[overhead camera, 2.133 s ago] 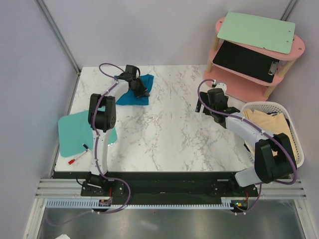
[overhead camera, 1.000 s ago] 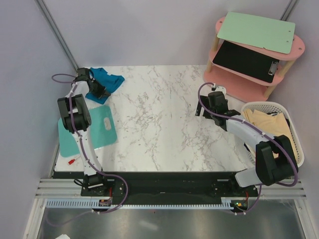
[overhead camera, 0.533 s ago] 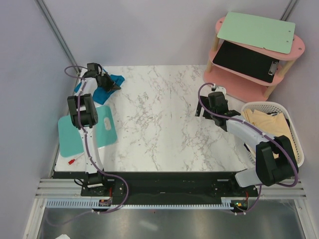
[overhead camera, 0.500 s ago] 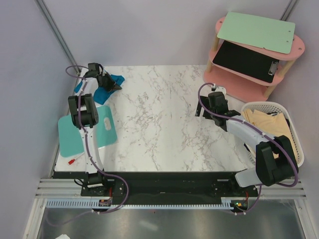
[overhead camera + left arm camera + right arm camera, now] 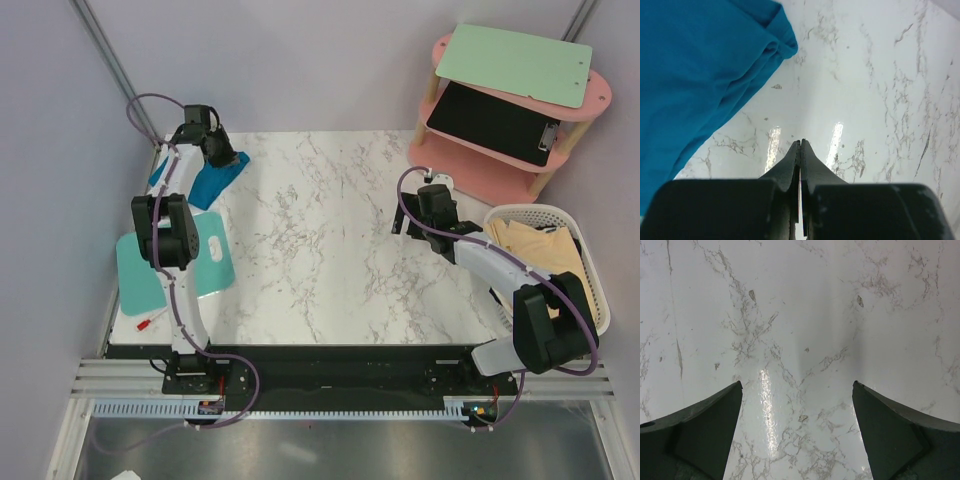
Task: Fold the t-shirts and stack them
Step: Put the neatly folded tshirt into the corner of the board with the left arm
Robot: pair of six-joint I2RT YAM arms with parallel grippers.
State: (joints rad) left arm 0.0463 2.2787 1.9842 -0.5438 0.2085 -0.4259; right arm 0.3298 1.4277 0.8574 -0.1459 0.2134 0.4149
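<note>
The teal-blue t-shirt lies folded at the table's far left corner; in the left wrist view it fills the upper left. My left gripper is shut and empty, hovering over the shirt's right edge, with bare marble past its tips. The cream-yellow t-shirts lie crumpled in the white mesh basket at the right. My right gripper is open and empty above bare marble, left of the basket.
A mint-green board with a red pen lies at the left front. A pink two-tier shelf at the back right holds a green clipboard and a black one.
My left arm slid the blue shirt to the far left corner with its gripper shut, then lifted off it, still shut. The right arm has barely moved.
</note>
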